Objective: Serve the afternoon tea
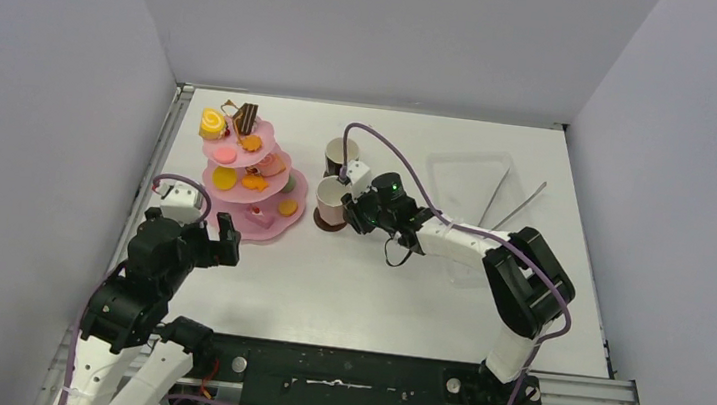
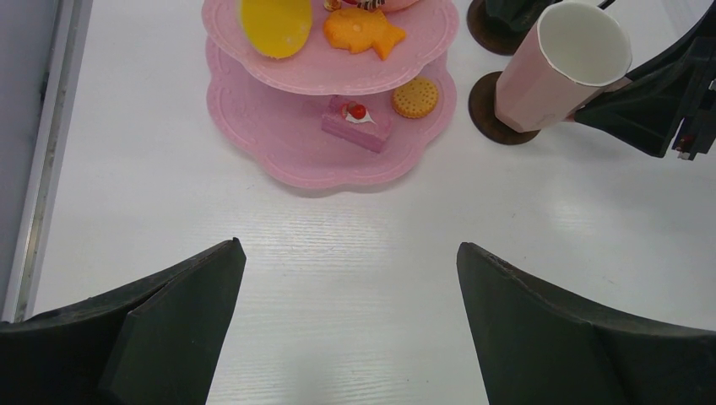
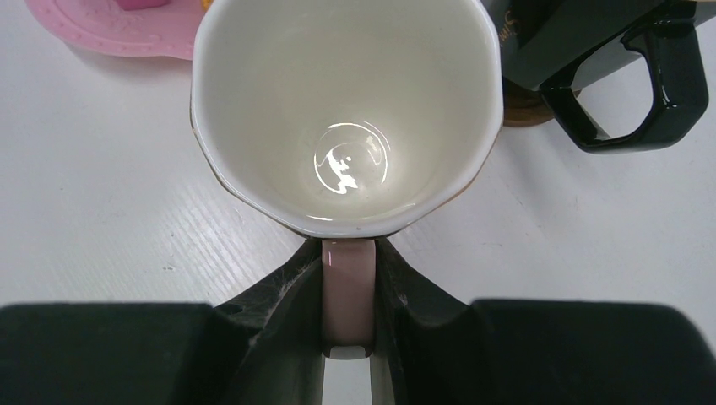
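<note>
The right jaws pinch the handle of the pale pink ceramic mug (image 3: 346,110), tilted over a round brown coaster (image 2: 483,108) just beside the pink three-tier scalloped stand (image 2: 279,160). The left jaws gape wide, empty, nearby.

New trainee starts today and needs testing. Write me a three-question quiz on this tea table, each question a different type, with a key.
1. True or false: the left fingers are shut on a pastry.
2. Pick one: the right fingers grip the pink mug by its A) rim, B) handle, C) base.
3. Fill in the blank: the black mug stands on a round brown ____.

Key
1. False, they are wide open with nothing between them.
2. B
3. coaster
</note>
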Robot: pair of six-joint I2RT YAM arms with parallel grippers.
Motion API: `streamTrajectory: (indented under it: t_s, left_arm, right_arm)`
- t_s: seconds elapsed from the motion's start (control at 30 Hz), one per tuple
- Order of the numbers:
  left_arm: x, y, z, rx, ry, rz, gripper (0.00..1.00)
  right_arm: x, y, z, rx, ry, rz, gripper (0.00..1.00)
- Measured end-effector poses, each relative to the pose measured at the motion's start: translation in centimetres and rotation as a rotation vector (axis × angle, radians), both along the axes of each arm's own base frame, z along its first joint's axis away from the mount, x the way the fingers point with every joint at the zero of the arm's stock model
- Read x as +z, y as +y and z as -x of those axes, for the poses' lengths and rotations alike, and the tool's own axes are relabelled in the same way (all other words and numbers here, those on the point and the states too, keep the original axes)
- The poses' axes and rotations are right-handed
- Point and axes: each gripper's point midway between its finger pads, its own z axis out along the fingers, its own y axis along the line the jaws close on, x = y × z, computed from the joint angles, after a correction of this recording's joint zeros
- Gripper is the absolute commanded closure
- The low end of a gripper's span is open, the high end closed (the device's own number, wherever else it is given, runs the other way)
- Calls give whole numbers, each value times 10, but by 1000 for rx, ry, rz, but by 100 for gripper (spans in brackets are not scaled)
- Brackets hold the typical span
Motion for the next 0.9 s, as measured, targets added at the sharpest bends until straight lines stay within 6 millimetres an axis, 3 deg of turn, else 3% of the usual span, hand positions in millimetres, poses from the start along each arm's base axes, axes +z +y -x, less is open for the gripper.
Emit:
streamTrajectory:
  t_s: [0.53, 0.9]
  left_arm:
    - [1, 0, 1, 0, -5, 1, 3]
    - [1, 0, 1, 0, -5, 1, 3]
  right_arm:
    - [-5, 7, -5, -6, -5, -33, 87]
    - [-5, 6, -5, -9, -20, -29, 61]
